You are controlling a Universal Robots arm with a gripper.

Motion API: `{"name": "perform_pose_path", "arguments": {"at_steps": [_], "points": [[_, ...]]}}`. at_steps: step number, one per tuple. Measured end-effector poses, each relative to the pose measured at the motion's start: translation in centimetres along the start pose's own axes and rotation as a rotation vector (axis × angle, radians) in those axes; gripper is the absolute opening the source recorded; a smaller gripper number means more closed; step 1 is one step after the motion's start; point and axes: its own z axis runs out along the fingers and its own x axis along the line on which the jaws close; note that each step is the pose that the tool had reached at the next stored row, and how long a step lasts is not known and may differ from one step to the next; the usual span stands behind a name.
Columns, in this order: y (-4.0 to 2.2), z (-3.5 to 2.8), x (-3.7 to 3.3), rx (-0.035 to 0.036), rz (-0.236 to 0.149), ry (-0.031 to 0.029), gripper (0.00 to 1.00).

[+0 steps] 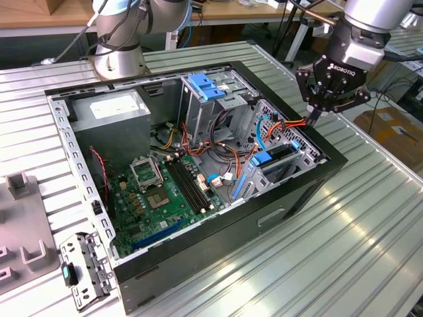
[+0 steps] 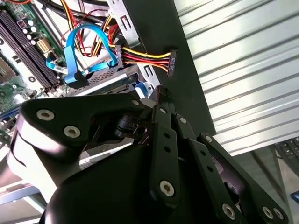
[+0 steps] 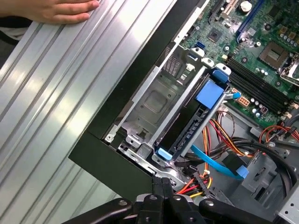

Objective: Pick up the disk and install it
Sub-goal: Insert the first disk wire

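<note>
Claw (image 1: pixel 312 119) closed, gripping nothing, upper right of exterior view, beside cable plug (image 2: pixel 171 62) near drive cage (image 3: pixel 156 100); judgement: stay square to cage, avoid snagging cables (image 2: pixel 140 58)

surface: ribbed metal table (image 1: pixel 370 218) | on it: open computer case (image 1: pixel 198 261), grey fixture (image 1: pixel 26 224), arm base (image 1: pixel 119 63)

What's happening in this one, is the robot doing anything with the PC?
The arm's gripper, shut and apparently empty, hangs over the edge of the open computer case at the exterior view's right. It is just above the metal drive cage and close to a loose power connector on red, yellow and black wires. In the first wrist view a person's hand rests flat on the ribbed table.
</note>
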Motion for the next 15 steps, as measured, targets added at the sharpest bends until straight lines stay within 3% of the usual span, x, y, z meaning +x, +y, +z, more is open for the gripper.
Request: {"name": "perform_pose_path", "arguments": {"at_steps": [15], "points": [[-1.19,-0.02,-0.10,0.0026,-0.049,0.0010,0.11]]}}
